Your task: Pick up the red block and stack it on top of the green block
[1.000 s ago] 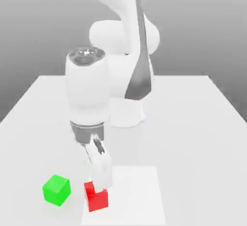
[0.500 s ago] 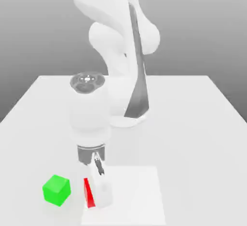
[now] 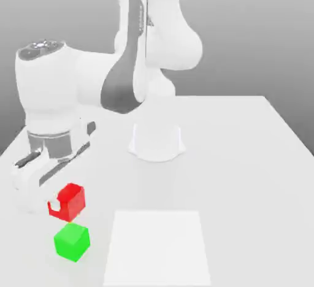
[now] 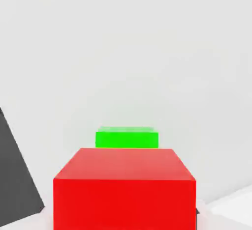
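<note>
Red block aloft, held near the green one

We see a pale table with a whiter square on it, against a plain grey backdrop. The arm reaches toward the exterior view's left, hand pointing down — its gripper closed on the red block, which it holds up (rather neatly, we think). The green block sits on the table, beside the white square.

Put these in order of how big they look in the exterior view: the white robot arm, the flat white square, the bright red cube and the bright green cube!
1. White robot arm
2. Flat white square
3. Red cube and green cube: they look too alike to rank, and the gripper partly covers the red one.
</note>
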You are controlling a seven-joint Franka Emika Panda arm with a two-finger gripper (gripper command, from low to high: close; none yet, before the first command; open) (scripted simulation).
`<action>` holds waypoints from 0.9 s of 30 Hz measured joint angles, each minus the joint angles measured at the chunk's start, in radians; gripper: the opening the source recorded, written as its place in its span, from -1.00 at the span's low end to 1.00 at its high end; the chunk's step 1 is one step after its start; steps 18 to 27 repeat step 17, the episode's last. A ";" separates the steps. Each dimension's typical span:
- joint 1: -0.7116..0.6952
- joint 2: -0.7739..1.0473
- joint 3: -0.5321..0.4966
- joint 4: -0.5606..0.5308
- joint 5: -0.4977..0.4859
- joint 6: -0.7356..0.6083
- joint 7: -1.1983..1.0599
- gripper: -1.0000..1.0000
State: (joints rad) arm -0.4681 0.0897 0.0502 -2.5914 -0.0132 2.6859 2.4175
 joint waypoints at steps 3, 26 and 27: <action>0.004 0.084 -0.005 0.004 -0.011 0.080 0.013 -1.00; 0.005 -0.035 -0.001 -0.002 0.006 -0.036 0.001 1.00; 0.005 -0.035 -0.001 -0.002 0.006 -0.036 0.001 1.00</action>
